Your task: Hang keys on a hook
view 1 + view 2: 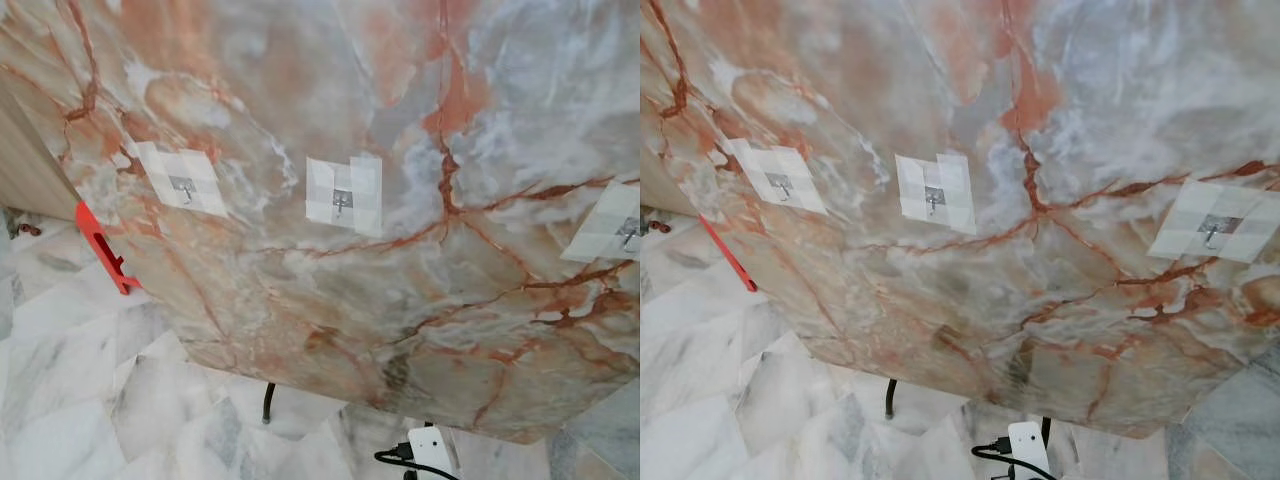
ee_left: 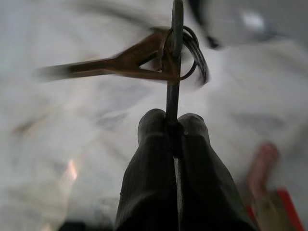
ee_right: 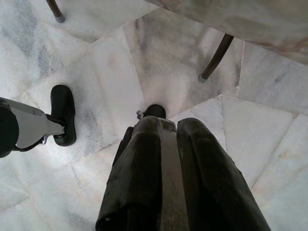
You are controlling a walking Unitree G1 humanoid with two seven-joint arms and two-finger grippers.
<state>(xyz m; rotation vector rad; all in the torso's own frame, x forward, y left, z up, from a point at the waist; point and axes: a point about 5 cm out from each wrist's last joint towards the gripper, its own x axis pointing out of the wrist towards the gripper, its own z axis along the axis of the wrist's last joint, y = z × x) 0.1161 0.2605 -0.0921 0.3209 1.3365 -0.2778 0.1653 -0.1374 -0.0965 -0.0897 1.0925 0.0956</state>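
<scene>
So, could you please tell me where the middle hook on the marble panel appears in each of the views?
Left eye view: the middle hook sits just right of centre, above mid-height, on its taped patch.
Right eye view: the same hook sits left of centre, at similar height.
Left wrist view: not in it.
Right wrist view: not in it.
Shared landmark: the white power strip on the floor below the panel.

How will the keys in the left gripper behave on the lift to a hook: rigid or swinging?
Likely swinging: the left gripper pinches one flat piece, while the keys hang loose off the ring and look motion-blurred. Probably light, thin metal. The hooks look small, so sway could spoil aiming.
</scene>
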